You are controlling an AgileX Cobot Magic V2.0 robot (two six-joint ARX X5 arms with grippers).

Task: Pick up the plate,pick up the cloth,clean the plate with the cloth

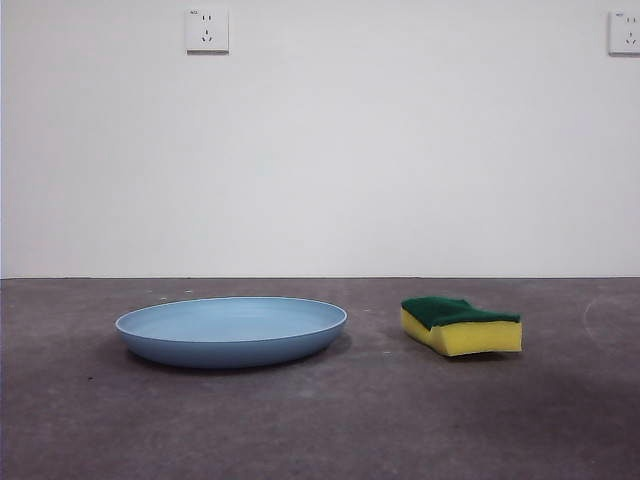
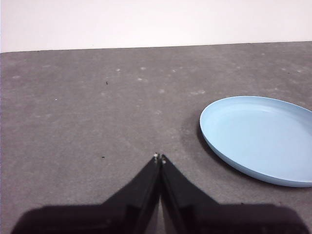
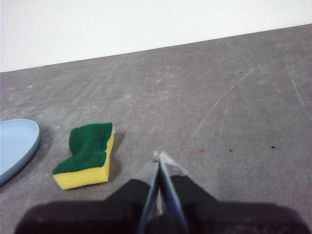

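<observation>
— So, where do the things lie on the dark grey, scuffed bench (image 1: 320, 430)?

— Toward the left of the front view rests the wide, shallow, round light-blue plastic plate (image 1: 231, 331), flat on its base, rim up. To its right, apart from it with a strip of bare bench between, lies the small rectangular sponge of thick yellow foam with a dark green scouring layer (image 1: 461, 325), green face up.

— And the left end effector (image 2: 160, 157)?

— Its two black jaws are pressed together tip to tip, holding nothing. In the left wrist view the plate (image 2: 258, 139) sits off to one side of the tips and slightly ahead of them, not touching; bare bench separates the two.

— The right end effector (image 3: 160, 157)?

— Likewise closed, jaws meeting at the tips, empty. In the right wrist view the sponge (image 3: 88, 155) lies near the tips but off to one side, clear of them. Beyond the sponge, an edge of the plate (image 3: 17, 146) shows at the margin of that picture.

— Do the arms appear from the front?

— No, only the plate, the sponge, the white wall (image 1: 320, 160) and two white wall sockets (image 1: 207, 30).
</observation>
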